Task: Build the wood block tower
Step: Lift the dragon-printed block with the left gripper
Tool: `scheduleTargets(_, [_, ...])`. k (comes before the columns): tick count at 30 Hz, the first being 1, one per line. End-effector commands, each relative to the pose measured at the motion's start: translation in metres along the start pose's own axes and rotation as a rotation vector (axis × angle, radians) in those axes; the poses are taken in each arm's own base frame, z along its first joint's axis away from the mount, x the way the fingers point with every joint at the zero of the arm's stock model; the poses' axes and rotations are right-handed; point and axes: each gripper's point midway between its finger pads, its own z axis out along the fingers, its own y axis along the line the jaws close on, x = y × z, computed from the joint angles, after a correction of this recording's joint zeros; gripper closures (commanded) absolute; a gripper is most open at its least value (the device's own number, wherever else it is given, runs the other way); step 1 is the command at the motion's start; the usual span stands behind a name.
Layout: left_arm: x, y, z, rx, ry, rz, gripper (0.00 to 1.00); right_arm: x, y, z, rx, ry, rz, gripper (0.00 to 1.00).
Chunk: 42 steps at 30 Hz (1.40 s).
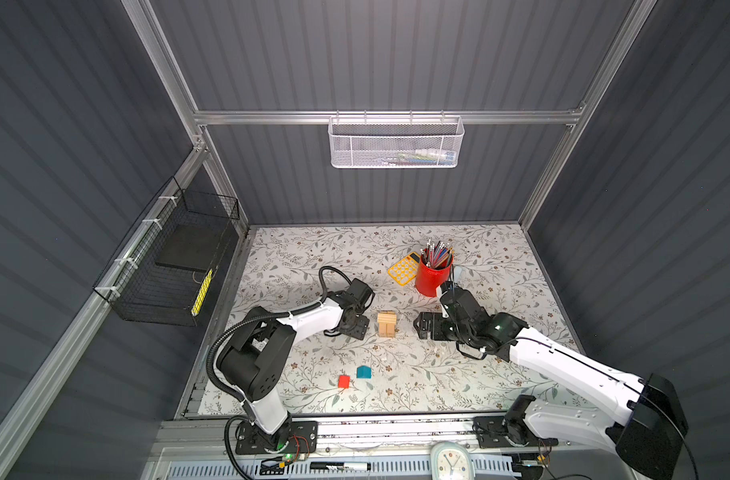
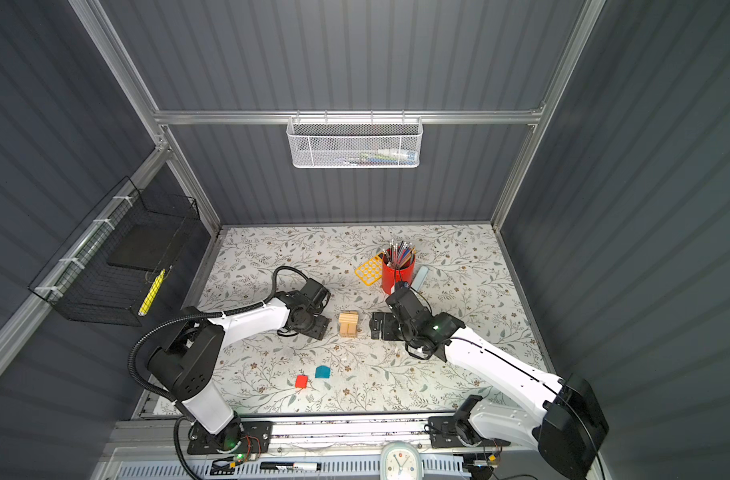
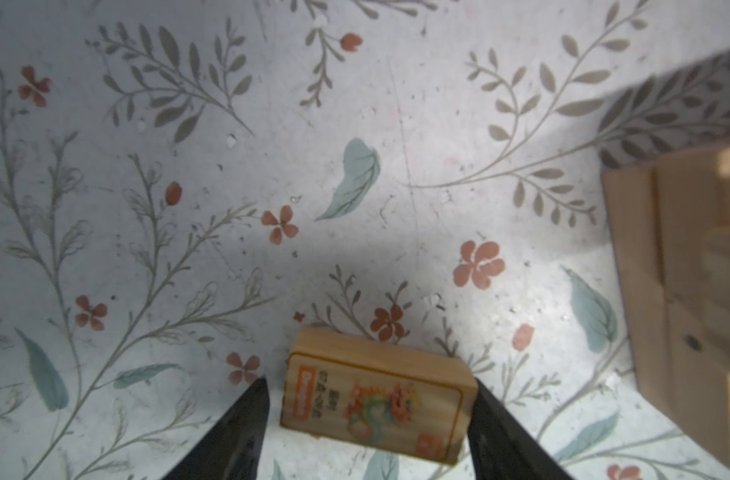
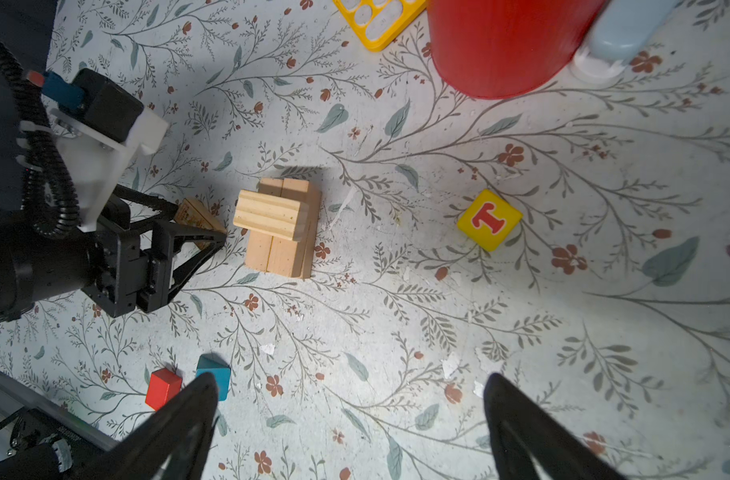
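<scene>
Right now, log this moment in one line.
left tool open around printed tan wooden plank | right tool open, empty | crossed tan plank stack | red cube, teal house-shaped block, yellow lettered cube unstacked

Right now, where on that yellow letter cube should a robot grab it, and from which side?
Probably from straight above, jaws closing on two opposite side faces of the yellow cube. It sits flat, T face up, its sides flat and parallel, with bare table all round. It lies cornerwise to the open jaws of the right gripper, so the wrist would likely need a twist first.
</scene>
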Motion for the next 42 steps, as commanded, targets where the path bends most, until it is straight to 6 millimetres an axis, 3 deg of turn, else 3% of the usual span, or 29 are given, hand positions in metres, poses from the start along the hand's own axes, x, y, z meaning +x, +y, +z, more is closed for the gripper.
scheduleTargets(1, [-0.001,0.005,0.002,0.006,0.006,-0.019,0.27,0.005,-0.004,0.003,0.008,0.014,0.007,0.01])
scheduleTargets(10, [0.001,0.007,0.009,0.02,0.018,-0.068,0.32,0.005,-0.005,0.005,0.01,0.018,0.006,0.01])
scheduleTargets(21, [0.023,0.007,0.018,0.036,0.089,-0.212,0.36,0.003,-0.004,0.005,-0.001,0.02,0.013,0.01])
scheduleTargets(33, [0.037,0.015,0.011,0.001,0.11,-0.258,0.3,0.003,-0.004,0.006,-0.009,0.021,0.021,0.01])
scheduleTargets(42, [0.033,0.017,0.017,-0.019,0.107,-0.251,0.39,0.003,-0.007,0.007,-0.001,0.019,0.022,0.01])
